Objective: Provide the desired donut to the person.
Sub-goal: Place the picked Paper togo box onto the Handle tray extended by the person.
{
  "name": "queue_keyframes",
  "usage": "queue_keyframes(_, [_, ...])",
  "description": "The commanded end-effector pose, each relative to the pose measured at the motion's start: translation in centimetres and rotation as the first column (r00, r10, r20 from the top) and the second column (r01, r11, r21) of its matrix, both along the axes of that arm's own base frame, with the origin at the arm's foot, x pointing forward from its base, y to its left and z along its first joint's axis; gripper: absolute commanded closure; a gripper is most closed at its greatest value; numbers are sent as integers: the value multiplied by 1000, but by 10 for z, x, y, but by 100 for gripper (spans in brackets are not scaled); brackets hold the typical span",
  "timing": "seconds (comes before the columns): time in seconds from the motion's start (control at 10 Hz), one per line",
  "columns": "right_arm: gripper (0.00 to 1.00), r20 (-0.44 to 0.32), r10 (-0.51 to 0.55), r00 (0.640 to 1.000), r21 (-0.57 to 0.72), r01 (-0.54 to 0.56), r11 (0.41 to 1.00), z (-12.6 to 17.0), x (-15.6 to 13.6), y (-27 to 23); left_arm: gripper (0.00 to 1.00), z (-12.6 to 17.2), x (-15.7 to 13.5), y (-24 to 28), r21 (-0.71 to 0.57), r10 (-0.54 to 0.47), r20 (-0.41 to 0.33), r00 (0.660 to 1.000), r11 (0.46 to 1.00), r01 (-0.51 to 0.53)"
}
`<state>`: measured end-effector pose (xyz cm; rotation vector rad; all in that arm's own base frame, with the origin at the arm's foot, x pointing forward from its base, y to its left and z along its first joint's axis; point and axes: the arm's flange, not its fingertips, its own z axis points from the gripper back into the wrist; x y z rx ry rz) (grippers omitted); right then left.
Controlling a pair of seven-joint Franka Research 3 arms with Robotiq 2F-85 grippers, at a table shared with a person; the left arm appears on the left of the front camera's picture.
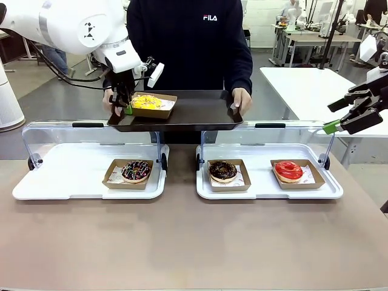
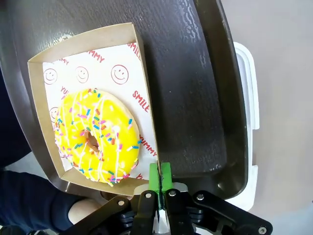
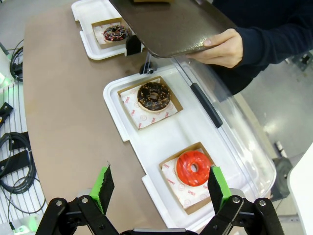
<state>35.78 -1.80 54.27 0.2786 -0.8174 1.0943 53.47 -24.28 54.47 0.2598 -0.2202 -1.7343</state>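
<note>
Left gripper [image 2: 160,169] clenched on edge of carton [image 2: 138,68] holding yellow donut [image 2: 95,134], carton resting on dark tray [image 1: 200,114] held by person [image 1: 188,42]; right gripper [image 3: 161,183] released, fingers spread wide, above red donut [image 3: 193,167]

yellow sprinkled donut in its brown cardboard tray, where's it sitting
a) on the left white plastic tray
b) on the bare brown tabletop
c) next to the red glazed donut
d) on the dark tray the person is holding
d: the yellow sprinkled donut in its brown cardboard tray rests on the dark tray gripped by the person's hand, with the left claw shut on the cardboard edge.
</note>
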Motion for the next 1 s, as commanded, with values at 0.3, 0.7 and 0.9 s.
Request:
queue_keyframes(0.3, [0, 6, 19, 1000, 26, -19, 999, -3, 0, 1, 43, 5, 7, 0, -32, 65, -55, 996, 997, -67])
queue_keyframes(0.7, [0, 6, 19, 1000, 26, -19, 999, -3, 0, 1, 0, 21, 3, 7, -62, 58, -120, 991, 996, -66])
queue_keyframes(0.9, [0, 6, 19, 1000, 26, -19, 999, -3, 0, 1, 3, 24, 4, 10, -80, 50, -160, 986, 995, -63])
